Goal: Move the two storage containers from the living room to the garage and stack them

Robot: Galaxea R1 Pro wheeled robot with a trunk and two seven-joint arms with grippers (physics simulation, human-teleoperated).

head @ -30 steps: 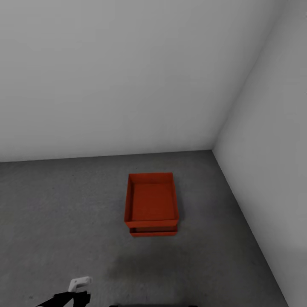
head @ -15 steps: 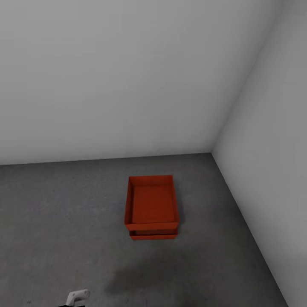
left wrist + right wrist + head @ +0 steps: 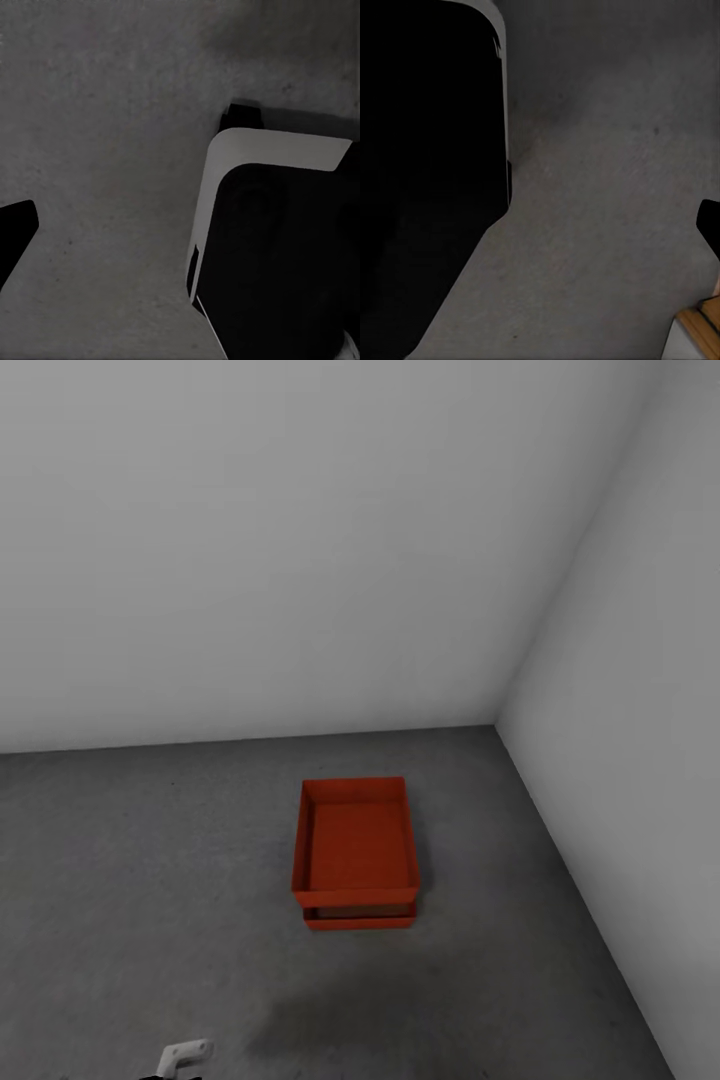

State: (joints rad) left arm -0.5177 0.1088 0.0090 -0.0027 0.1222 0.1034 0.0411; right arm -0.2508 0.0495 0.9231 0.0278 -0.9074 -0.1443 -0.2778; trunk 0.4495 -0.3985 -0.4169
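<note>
The head view looks forward and down from well back at a room corner, with the grey floor (image 3: 150,880) below. Both wrist views face down, close to that same floor (image 3: 112,150) (image 3: 607,187), beside the robot's dark base (image 3: 277,262).

2 white walls (image 3: 300,540), grey concrete floor (image 3: 150,860)

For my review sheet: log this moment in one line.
room: garage | upper container stacked on lower container | on concrete floor | near corner | grippers: unclear
</note>
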